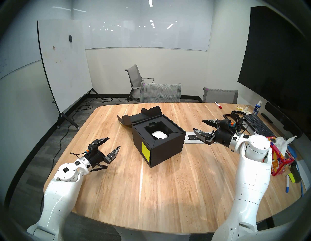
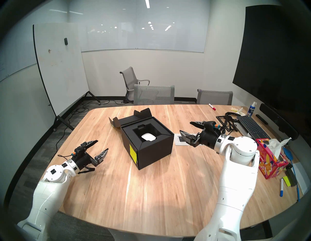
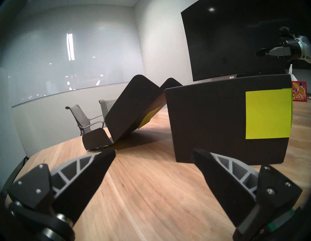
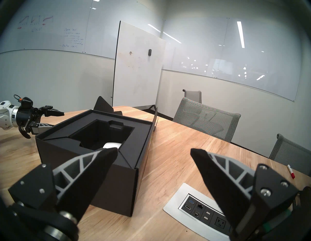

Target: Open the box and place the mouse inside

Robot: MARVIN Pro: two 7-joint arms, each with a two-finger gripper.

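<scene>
**Black box open, mouse in the well**

White mouse [image 1: 159,134] sits down in the box [image 1: 165,148] at centre frame, lid folded back. Left hand [image 1: 111,143], lower left, gapes wide, empty. Right hand [image 1: 201,126], right of the box above the counter [image 1: 168,193], spread and empty too.

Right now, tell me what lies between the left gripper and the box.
Only bare table separates the left gripper from the box, clearest in the head views.

Ceiling strip lights [image 1: 150,3] are lighting the room evenly and glaring on the glass wall [image 1: 148,33]. Fisheye bending is curving the edges, dark rims are framing every view, and soft shadows are lying on the bench [image 1: 168,185].
</scene>
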